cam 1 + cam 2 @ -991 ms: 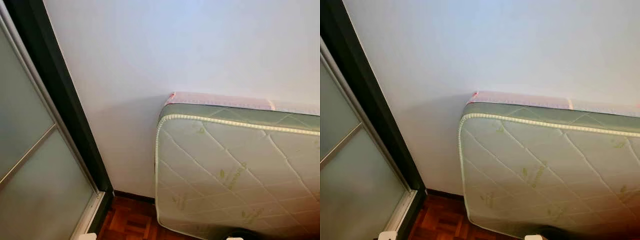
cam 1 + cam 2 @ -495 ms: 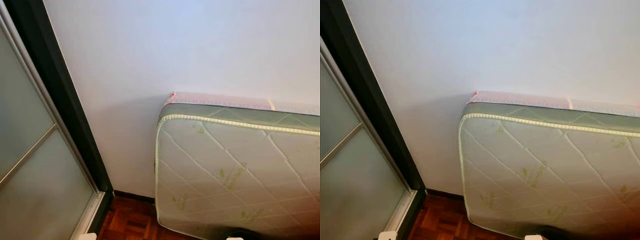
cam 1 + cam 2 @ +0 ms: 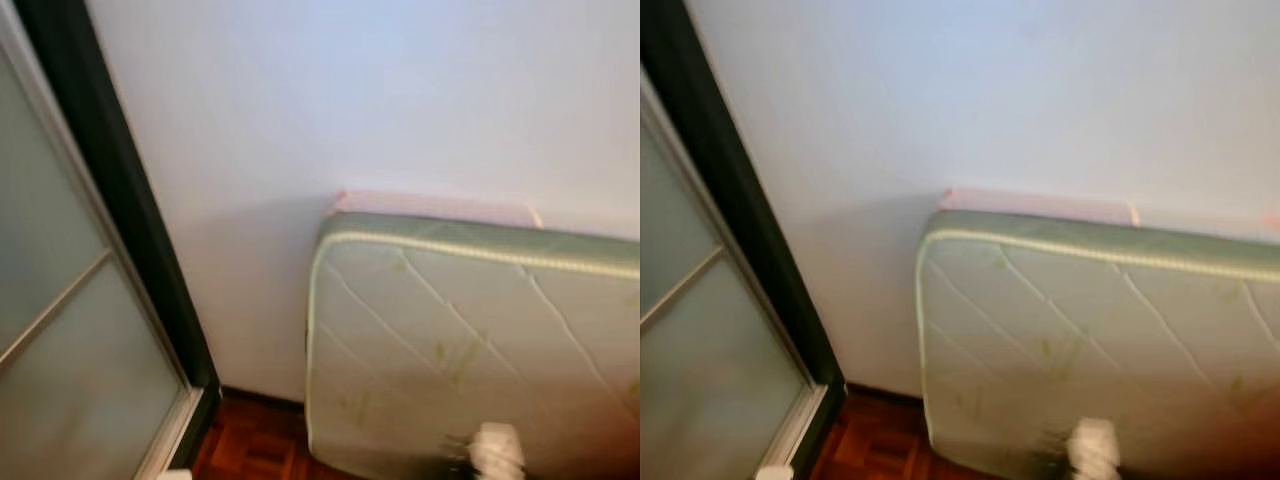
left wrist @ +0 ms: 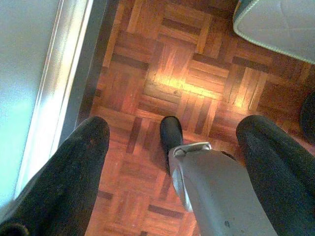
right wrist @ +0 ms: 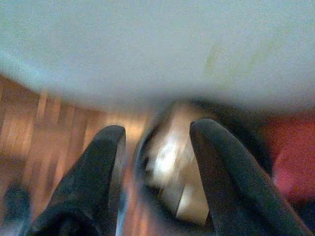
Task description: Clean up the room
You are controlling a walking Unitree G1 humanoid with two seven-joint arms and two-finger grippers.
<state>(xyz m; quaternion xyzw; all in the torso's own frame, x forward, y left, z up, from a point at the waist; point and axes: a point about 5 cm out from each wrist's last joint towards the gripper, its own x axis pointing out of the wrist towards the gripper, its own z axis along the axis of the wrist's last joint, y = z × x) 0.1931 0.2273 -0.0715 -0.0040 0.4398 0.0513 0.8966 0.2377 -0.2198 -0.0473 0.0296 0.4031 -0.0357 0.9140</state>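
Observation:
A quilted pale-green mattress [image 3: 470, 330] leans on its side against the white wall, with a pink edge [image 3: 430, 205] on top. A pale part of my right arm [image 3: 495, 450] pokes up at the bottom edge in front of it. In the right wrist view my right gripper [image 5: 157, 135] is open close under the mattress [image 5: 157, 44], with a blurred bright patch inside a dark ring [image 5: 165, 157] beyond its fingers. My left gripper [image 4: 173, 129] hangs open over the parquet floor [image 4: 197, 73], above my own grey leg [image 4: 216, 191].
A frosted sliding door [image 3: 60, 340] with a black frame [image 3: 120, 200] stands on the left. Its track [image 4: 69, 83] runs along the floor. A mattress corner [image 4: 280, 24] lies near my left arm. Something red [image 5: 293, 162] lies low beside the mattress.
The pictures have turned blurry and shifted slightly. A pale part of my right arm has risen into view at the bottom in front of the mattress.

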